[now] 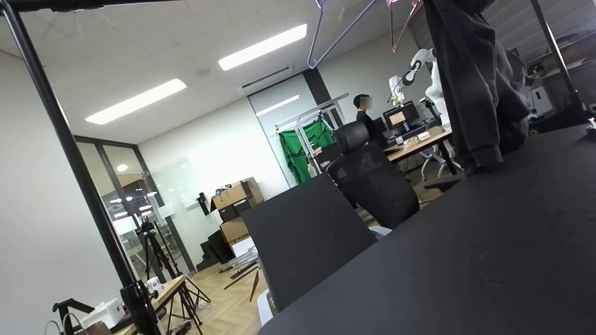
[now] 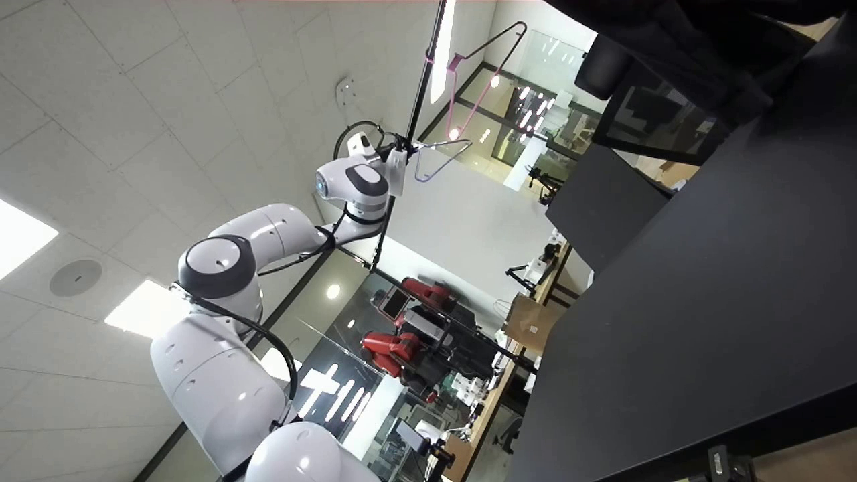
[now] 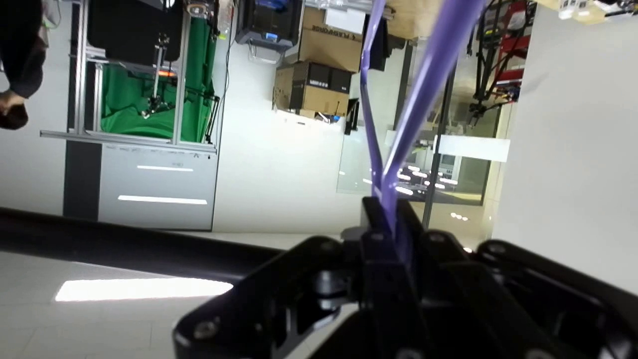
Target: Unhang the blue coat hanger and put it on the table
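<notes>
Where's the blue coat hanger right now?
In the wrist view, the blue coat hanger is right of centre, pinched in the gripper. In an exterior view, it is in the upper half, by the black pole and just below the pink hanger.

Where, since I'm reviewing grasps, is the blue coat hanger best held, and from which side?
Likely grip the blue coat hanger where its slim bars converge, near the black rail, from the side of the Franka arm; the frame narrows there, and the gripper pinches it.

A rail (image 3: 124, 244) runs just beside the end effector (image 3: 390, 209), a pink hanger (image 2: 456, 63) near; air is open over the table (image 1: 442, 270), dark clothing (image 1: 470, 83) blocking one edge.
</notes>
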